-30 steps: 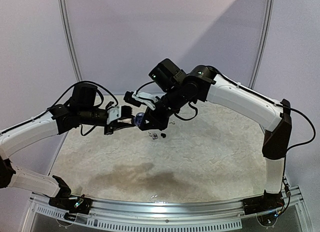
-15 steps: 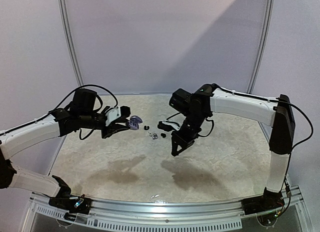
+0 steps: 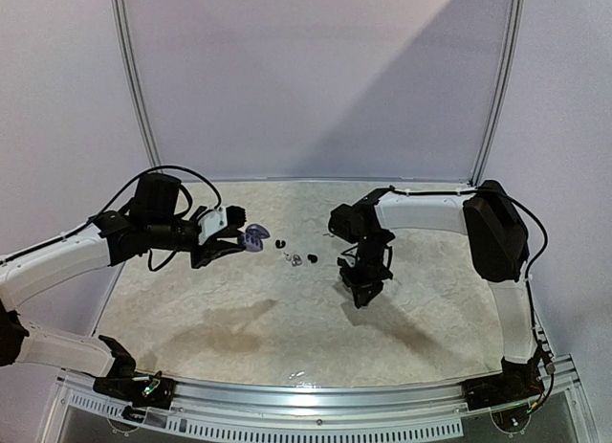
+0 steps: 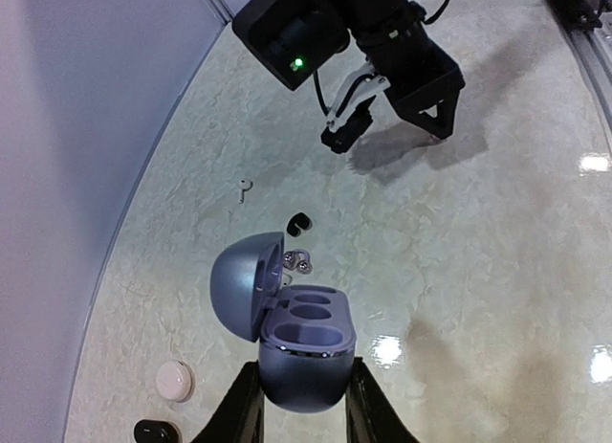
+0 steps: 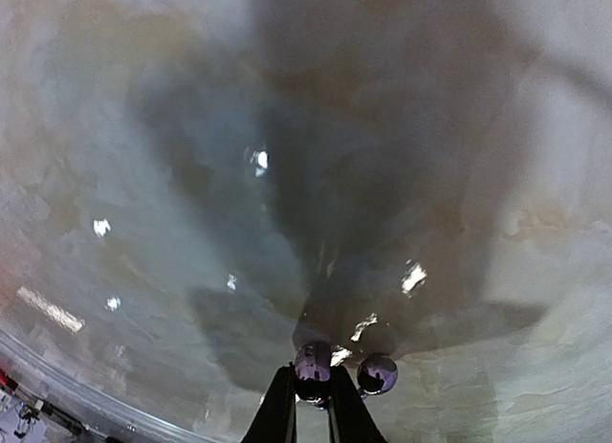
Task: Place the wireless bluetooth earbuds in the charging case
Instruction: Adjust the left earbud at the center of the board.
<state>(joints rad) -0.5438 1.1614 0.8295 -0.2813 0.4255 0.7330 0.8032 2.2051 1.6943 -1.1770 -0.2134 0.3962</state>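
My left gripper [image 4: 304, 386] is shut on the base of a blue-purple charging case [image 4: 306, 352], held above the table with its lid swung open to the left and its sockets bare. Seen from above, the case [image 3: 254, 237] is left of centre. My right gripper [image 3: 363, 290] points down close to the table. It is shut on a glossy purplish earbud [image 5: 313, 364]. A second such ball [image 5: 378, 373] sits just right of its fingers, and whether the two are joined I cannot tell. Below the case lie a black bud [image 4: 298, 220], a silver pair [image 4: 297, 262] and a white bud [image 4: 245, 188].
A white round case [image 4: 175, 380] and a black case [image 4: 156, 431] lie near the left wall. In the top view, the loose buds [image 3: 295, 259] sit between the two grippers, with another black bud [image 3: 313, 258] beside them. The marbled table [image 3: 239, 328] reflects dark arm shadows.
My right arm has swung away from the case, right and down, and now points at the table right of the loose buds. My left arm and the case have hardly moved.
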